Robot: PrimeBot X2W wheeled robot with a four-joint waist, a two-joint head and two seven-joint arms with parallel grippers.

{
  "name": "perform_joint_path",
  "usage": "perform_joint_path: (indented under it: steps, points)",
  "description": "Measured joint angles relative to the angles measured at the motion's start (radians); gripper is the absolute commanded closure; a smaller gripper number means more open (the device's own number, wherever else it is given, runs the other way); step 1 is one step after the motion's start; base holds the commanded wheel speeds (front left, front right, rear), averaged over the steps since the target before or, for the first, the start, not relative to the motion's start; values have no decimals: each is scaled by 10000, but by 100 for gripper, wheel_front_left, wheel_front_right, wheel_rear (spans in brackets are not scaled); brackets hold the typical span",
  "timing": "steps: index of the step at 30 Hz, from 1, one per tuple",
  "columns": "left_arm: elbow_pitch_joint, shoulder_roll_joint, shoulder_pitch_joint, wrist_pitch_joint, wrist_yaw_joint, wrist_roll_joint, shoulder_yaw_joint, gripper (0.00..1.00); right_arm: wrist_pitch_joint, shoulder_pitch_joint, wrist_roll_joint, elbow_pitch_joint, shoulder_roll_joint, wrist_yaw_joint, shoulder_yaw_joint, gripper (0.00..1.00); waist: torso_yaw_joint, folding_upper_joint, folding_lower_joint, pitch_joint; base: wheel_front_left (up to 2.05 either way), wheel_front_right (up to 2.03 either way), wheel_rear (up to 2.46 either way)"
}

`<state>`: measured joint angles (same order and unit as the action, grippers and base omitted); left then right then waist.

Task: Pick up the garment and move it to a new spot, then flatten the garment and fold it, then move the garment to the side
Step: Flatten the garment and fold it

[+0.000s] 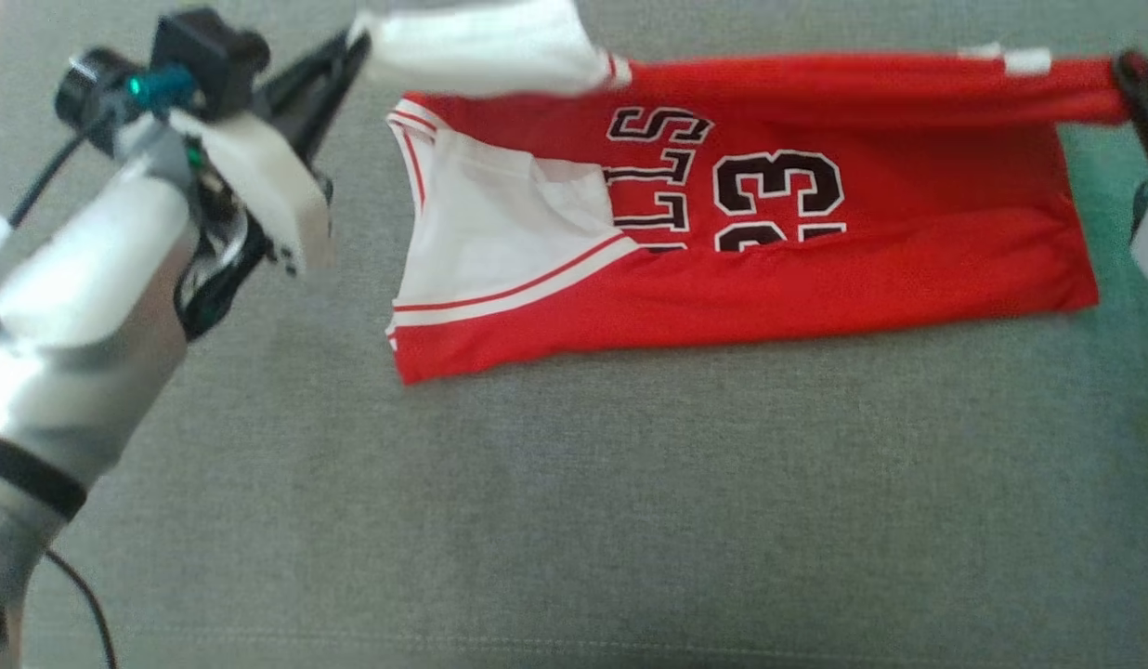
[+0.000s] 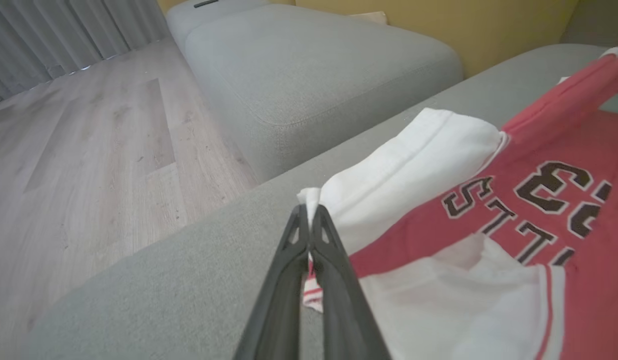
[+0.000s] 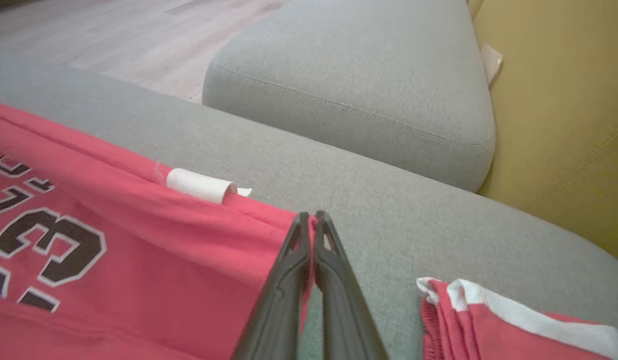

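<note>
The garment (image 1: 815, 269) is a red basketball jersey with white trim and black lettering, spread across the grey sofa cushion (image 1: 574, 502). Its far edge is lifted off the cushion and stretched between both grippers. At the upper left of the head view, my left gripper (image 1: 356, 42) is shut on the white shoulder part (image 2: 404, 170); the left wrist view shows the fingers (image 2: 309, 215) pinching that fabric. My right gripper (image 1: 1128, 72) is shut on the red hem corner at the far right, and its fingers (image 3: 311, 222) clamp the red cloth (image 3: 139, 240).
Beyond the cushion stands a second grey sofa block (image 2: 309, 75), with wood floor (image 2: 89, 150) to one side and a yellow wall (image 3: 564, 125) behind. Another red and white cloth (image 3: 494, 320) lies bunched on the cushion near my right gripper.
</note>
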<state>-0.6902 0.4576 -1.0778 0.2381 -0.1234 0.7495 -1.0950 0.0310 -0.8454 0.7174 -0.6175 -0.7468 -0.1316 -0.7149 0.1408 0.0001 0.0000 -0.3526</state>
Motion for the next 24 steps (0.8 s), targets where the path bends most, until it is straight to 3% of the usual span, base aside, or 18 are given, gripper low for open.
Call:
perform_joint_path:
  steps: [13, 24]
  points:
    - [2905, 1557, 1725, -2157, 2, 997, -1016, 100, 1503, 1282, 1289, 1152, -1152, 0, -1198, 100, 146, 0, 0, 681, 0, 0, 0]
    - [4004, 1983, 2371, -3338, 109, 1601, -1411, 100, 2349, 1677, 1893, 1735, -1588, 0, -1450, 100, 5, 0, 0, 717, 0, 0, 0]
